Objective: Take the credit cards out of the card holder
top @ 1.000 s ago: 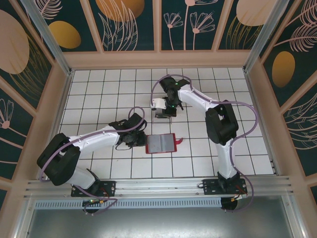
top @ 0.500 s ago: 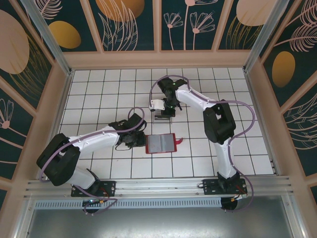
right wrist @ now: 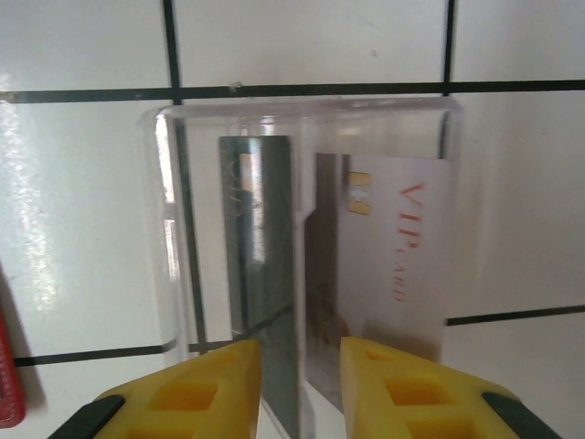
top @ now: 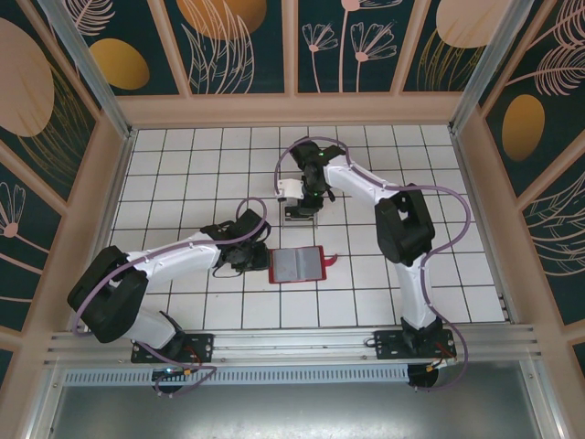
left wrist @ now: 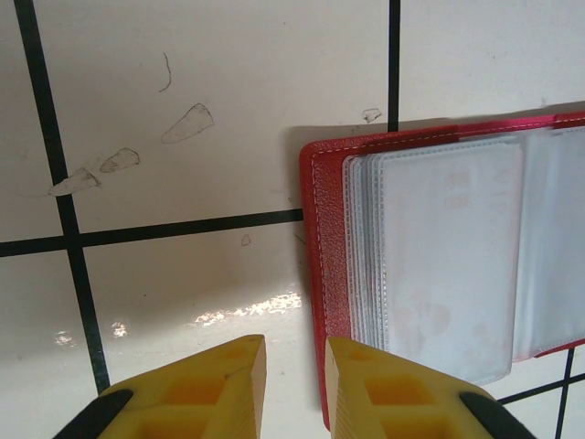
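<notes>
closest to the bases, the left gripper has not moved over the last second. its jaws stand a narrow gap apart with bare tiled table showing between them. one finger sits right at the red left edge of the card holder, and nothing is visibly pinched. the holder lies open and flat in the same spot as before, red closing tab out to its right, clear sleeves facing up. we cannot tell whether any sleeve still has a card in it.

farther out, the change is on the right gripper. a second ago its jaws were shut. now they stand a little apart, and the wrist has drifted slightly farther up the table. below it sits the clear plastic tray, well apart from the holder. two credit cards lie in it side by side: a dark card, whose near end shows in the gap between the jaws, and a pale vip card.

we read this as a release: the dark card looks freshly dropped into the tray, and the right arm seems free to return to the holder.
</notes>
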You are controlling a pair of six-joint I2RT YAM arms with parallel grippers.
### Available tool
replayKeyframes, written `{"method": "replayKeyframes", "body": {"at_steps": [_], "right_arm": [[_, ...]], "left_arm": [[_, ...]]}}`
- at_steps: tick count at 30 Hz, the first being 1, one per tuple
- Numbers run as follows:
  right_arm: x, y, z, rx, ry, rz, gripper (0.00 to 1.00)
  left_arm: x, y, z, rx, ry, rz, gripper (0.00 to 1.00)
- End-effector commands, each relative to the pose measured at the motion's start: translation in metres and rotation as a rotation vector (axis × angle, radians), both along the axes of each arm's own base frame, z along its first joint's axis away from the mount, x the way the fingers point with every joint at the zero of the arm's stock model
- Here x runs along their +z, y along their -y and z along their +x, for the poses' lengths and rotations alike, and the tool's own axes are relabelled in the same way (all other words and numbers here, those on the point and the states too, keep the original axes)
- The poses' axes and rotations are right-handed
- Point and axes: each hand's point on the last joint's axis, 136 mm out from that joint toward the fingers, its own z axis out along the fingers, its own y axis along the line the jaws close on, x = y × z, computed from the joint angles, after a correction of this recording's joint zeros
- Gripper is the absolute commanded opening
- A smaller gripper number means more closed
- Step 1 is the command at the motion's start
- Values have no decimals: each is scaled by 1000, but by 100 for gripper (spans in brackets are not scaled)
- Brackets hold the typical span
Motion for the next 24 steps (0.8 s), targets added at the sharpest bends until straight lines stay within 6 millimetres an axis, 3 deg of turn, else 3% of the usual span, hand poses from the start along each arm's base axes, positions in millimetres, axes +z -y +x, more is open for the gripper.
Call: {"method": "replayKeyframes", "body": {"at_steps": [1,8,13,17,21,24], "right_arm": [[46,-8,15,-54,146,73,30],[66,-12,7,-296,136,240,31],[74,-13,0,-599,53,378,34],[68,-8,-11,-917,-46,444,33],[52,-3,-35,-1162,-192,432,28],[40,-5,-57,-1253,-268,408,27]], "left_arm": [[-3,-4,-2,12,-7,23,26],[-5,-1,3,29,-1,5,26],[-5,-2,10,37,12,-8,26],[-6,-7,17,54,16,-13,26],[-7,-11,23,64,22,-31,26],[-6,-15,29,69,26,-28,26]]}}
